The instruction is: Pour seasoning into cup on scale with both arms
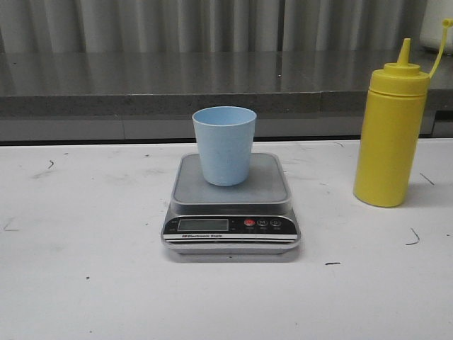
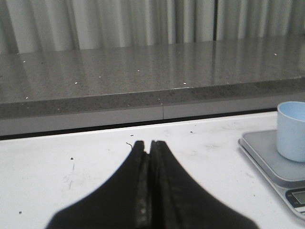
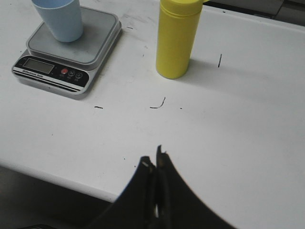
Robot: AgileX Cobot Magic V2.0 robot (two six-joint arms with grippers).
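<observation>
The pale blue cup (image 1: 224, 145) stands upright on the grey platform of the silver scale (image 1: 230, 223) at mid-table. To its right the yellow seasoning bottle (image 1: 391, 138) stands upright on the table, its tip cover hanging off on a tether. Neither gripper shows in the front view. My left gripper (image 2: 148, 143) is shut with nothing in it, well left of the cup (image 2: 291, 130) and the scale (image 2: 271, 164). My right gripper (image 3: 153, 157) is shut and empty near the table's front edge, short of the seasoning bottle (image 3: 176, 40), the scale (image 3: 52, 71) and the cup (image 3: 59, 18).
A grey stone ledge (image 1: 141, 85) runs along the back of the white table (image 1: 85, 283), with pale curtains behind it. Small black marks dot the tabletop. The table's front edge (image 3: 52, 176) lies just beside my right gripper.
</observation>
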